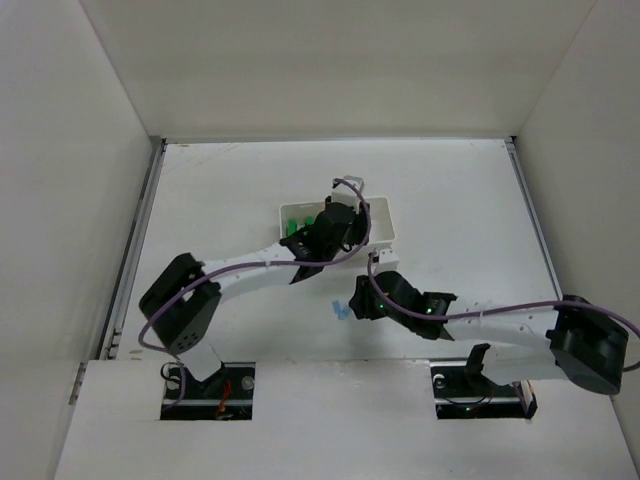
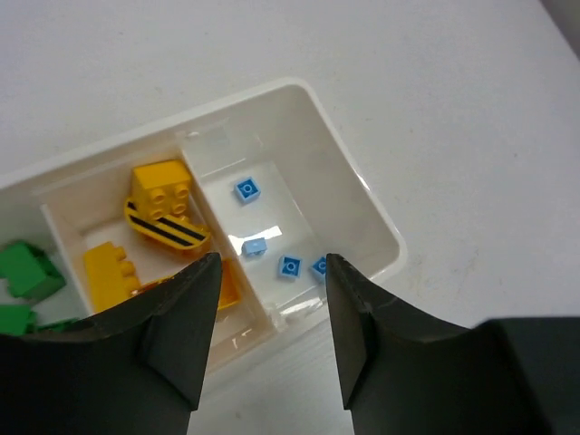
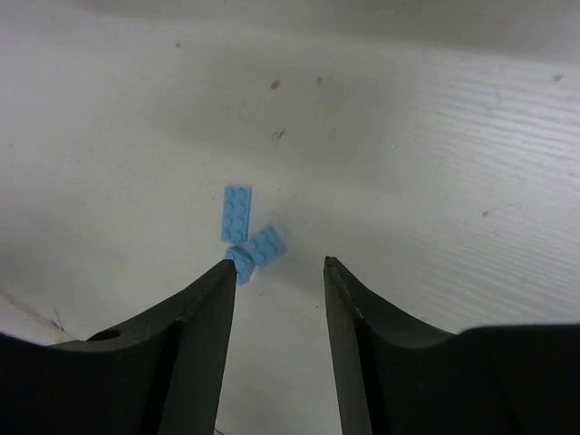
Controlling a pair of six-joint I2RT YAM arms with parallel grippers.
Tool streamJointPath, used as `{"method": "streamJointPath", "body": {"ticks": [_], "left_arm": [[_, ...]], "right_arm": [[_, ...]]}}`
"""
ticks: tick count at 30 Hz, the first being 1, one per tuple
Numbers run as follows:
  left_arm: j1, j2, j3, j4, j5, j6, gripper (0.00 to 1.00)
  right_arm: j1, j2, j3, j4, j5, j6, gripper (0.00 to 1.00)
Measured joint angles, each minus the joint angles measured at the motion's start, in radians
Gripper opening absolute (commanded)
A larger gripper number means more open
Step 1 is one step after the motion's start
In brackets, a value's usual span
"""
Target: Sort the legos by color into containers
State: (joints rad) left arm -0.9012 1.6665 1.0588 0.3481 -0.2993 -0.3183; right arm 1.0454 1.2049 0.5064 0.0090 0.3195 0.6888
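Note:
The white tray [image 2: 362, 195] has three compartments. Green legos [image 2: 27, 272] lie in its left one, yellow-orange legos [image 2: 161, 204] in the middle, several small blue legos [image 2: 246, 189] in the right. My left gripper [image 2: 270, 272] is open and empty above the tray's near wall [image 1: 330, 225]. Three blue legos [image 3: 237, 212] lie clustered on the table [image 1: 340, 311]. My right gripper [image 3: 276, 265] is open and empty just beside them, its left fingertip [image 3: 222, 272] touching or overlapping the nearest one [image 3: 241, 263].
White walls enclose the table [image 1: 470, 200] on three sides. The two arms lie close together near the table's middle, the left arm [image 1: 250, 275] reaching diagonally to the tray.

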Motion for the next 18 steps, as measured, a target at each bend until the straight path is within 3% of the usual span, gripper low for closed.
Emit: {"method": "streamJointPath", "body": {"ticks": [10, 18], "left_arm": [[-0.054, -0.443, -0.353, -0.02, -0.108, -0.038, 0.44], [-0.084, -0.624, -0.535, -0.117, -0.173, -0.115, 0.44]], "right_arm": [[0.055, 0.182, 0.098, -0.006, -0.002, 0.023, 0.55], [0.057, 0.25, 0.171, -0.089, 0.048, 0.042, 0.46]]}}
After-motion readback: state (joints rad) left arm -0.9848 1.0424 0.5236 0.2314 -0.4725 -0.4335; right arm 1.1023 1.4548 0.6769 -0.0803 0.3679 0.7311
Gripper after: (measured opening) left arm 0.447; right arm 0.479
